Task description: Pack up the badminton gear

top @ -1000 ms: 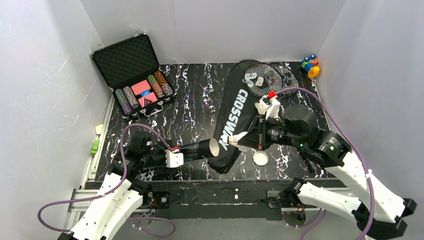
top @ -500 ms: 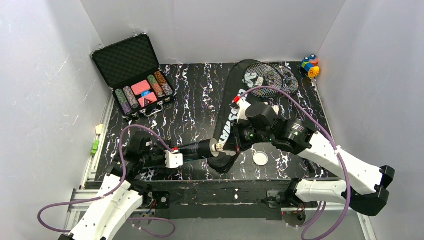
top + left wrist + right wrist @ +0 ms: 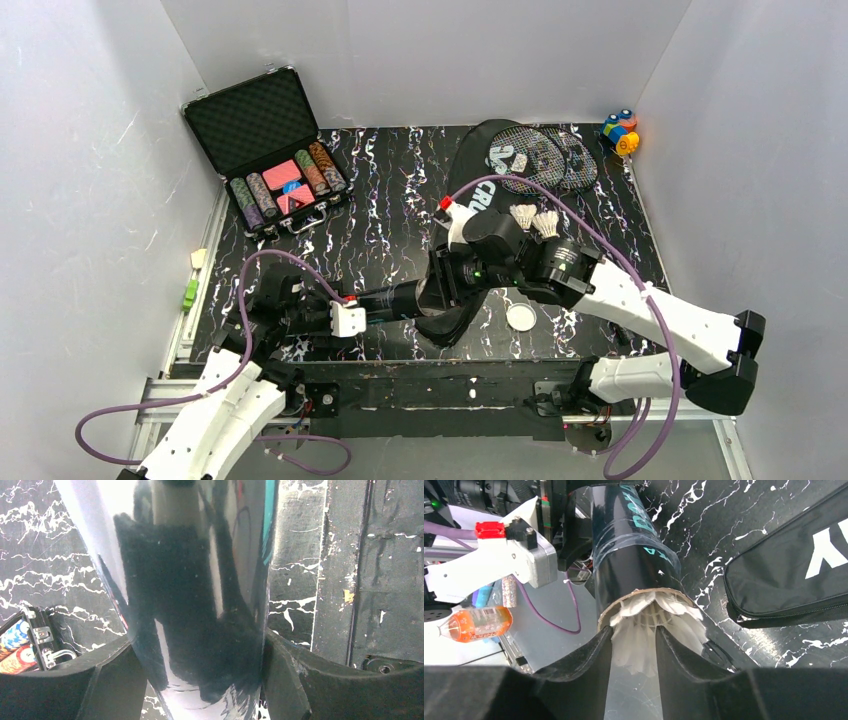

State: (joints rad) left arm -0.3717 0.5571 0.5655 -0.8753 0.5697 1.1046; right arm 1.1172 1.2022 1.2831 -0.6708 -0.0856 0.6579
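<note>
Loading stands partway: at lower centre the left claw clenches the long dark cylindrical tube, a white feather shuttlecock half inside its mouth at the right claw, jaws parted, grip indeterminate; two shuttlecocks, round white lid, dark-framed rackets and black bag await packing.

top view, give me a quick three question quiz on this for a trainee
1. True or false: the tube stands upright on the table.
2. Which claw holds the tube? A left B right C neither
3. How many shuttlecocks lie loose, outside the tube?
Key: 1 false, it is held on its side. 2 A, the left claw. 3 two.
</note>
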